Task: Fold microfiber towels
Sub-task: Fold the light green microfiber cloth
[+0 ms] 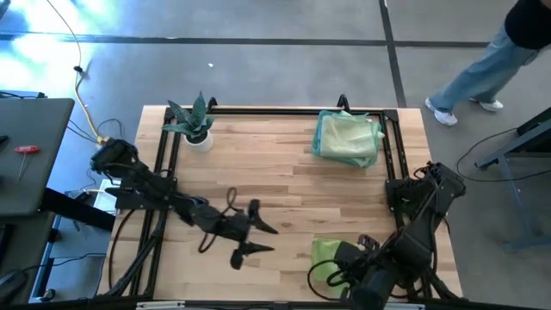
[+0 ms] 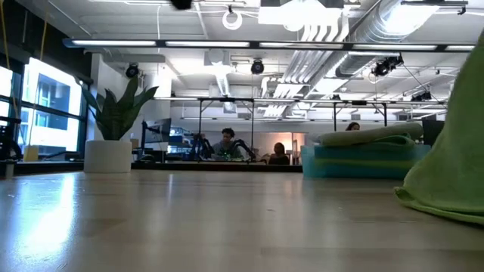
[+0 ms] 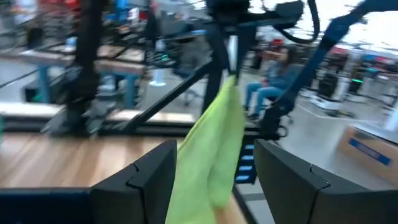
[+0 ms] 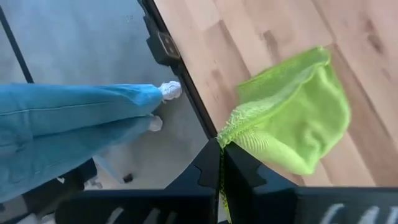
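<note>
A lime green towel (image 4: 292,118) hangs from my right gripper (image 4: 222,149), which is shut on it near the table's near right corner (image 1: 344,257). The towel also shows in the high view (image 1: 324,255) and at the right of the low view (image 2: 454,143). My left gripper (image 1: 261,238) is open and empty, high over the table's near middle, pointing toward the towel. In its wrist view the towel (image 3: 214,143) hangs beyond its spread fingers (image 3: 214,152). A stack of folded towels (image 1: 347,138) lies at the far right. My right gripper pinches the lime towel's edge (image 4: 231,129) between its two shut fingers, from above. The towel hangs slack below the fingers, and its lower end (image 2: 435,202) lies on the table.
A spiky green plant in a white pot (image 1: 196,127) stands at the far left of the table. A black frame (image 1: 275,110) runs along the table's edges. A person in jeans (image 1: 482,69) walks on the floor beyond the far right corner.
</note>
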You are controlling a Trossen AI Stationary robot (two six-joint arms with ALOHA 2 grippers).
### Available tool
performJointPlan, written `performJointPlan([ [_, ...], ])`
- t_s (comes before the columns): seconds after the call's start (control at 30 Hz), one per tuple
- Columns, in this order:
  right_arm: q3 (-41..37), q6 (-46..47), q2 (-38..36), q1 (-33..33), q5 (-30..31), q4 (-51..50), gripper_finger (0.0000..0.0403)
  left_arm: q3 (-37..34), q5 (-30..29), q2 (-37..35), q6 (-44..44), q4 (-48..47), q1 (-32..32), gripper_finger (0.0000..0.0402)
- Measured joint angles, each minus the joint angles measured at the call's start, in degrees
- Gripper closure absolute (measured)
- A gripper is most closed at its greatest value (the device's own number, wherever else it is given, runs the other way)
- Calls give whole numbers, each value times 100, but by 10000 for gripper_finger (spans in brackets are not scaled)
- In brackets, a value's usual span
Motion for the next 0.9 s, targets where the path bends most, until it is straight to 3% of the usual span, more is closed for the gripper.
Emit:
performJointPlan([
  [0.33, 212, -1303, 4, -382, -280, -19, 403, 1811, 1644, 1582, 419, 25, 669, 200],
  [0.63, 212, -2363, 5, -476, -963, 399, 403, 3435, 3663, 2756, 126, 13, 988, 200],
  [0.77, 212, -2755, 3, -501, -1106, 401, 403, 4052, 4143, 3145, 106, -25, 1024, 200],
  [0.9, 212, -2818, 0, -594, -1267, 475, 403, 4433, 4143, 3400, 116, -25, 1027, 200],
])
